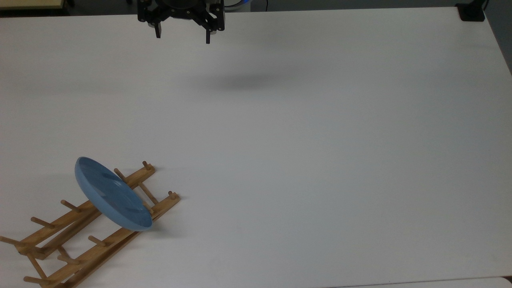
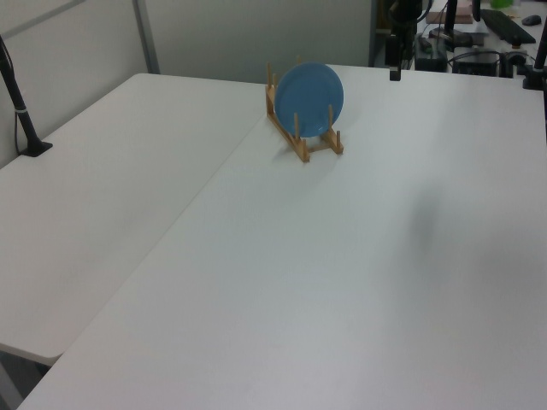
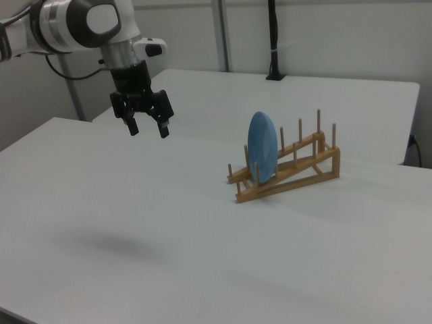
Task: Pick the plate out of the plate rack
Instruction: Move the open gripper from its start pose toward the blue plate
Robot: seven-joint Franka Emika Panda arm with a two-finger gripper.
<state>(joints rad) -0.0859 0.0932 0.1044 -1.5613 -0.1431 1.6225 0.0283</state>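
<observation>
My claw (image 3: 146, 126) hangs wide, empty, high above the desk (image 3: 202, 256). Plate (image 3: 262, 156) stands on edge near the rack's (image 3: 297, 172) low end, well apart, toward the right view's right. I'd approach its top rim.

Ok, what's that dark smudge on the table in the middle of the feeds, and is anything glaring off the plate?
Top view: the smudge is a soft shadow on the table, lying below the open gripper. Right view: the same blurred patch sits low on the right view's left. No glare on the plate in any view; it casts a faint shadow beside the plate rack.
</observation>
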